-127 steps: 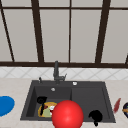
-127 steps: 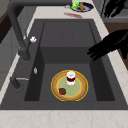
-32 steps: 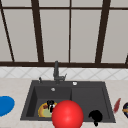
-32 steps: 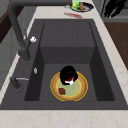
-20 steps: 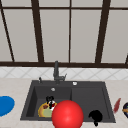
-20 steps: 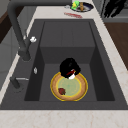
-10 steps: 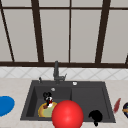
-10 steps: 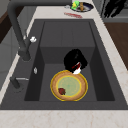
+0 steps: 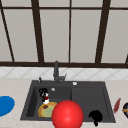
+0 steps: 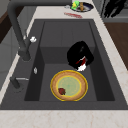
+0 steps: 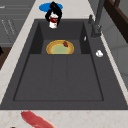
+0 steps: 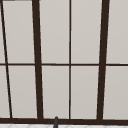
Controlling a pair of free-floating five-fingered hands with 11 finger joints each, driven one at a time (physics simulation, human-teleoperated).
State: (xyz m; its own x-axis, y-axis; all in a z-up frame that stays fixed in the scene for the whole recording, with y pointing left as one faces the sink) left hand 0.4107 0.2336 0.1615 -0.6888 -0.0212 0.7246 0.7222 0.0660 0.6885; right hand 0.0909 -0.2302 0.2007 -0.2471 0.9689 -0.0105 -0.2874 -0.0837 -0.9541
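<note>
The left hand (image 9: 43,91) has its fingers clamped on a small red-and-white cup (image 9: 45,98), held above the yellow plate (image 9: 47,110) in the sink's (image 9: 75,93) left basin, while the right hand (image 9: 95,116) hangs at the sink's front right edge.

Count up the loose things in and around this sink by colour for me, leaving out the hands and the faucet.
Red: 3, the ball, the long piece on the counter, the small bit on the plate
Blue: 1, the disc
Yellow-rimmed: 1, the plate
Red and white: 1, the small cup in the left hand
Dark: 1, the dish
Green-yellow: 1, the piece in the dish
Brown: 1, the piece in the dish
Total: 9
</note>
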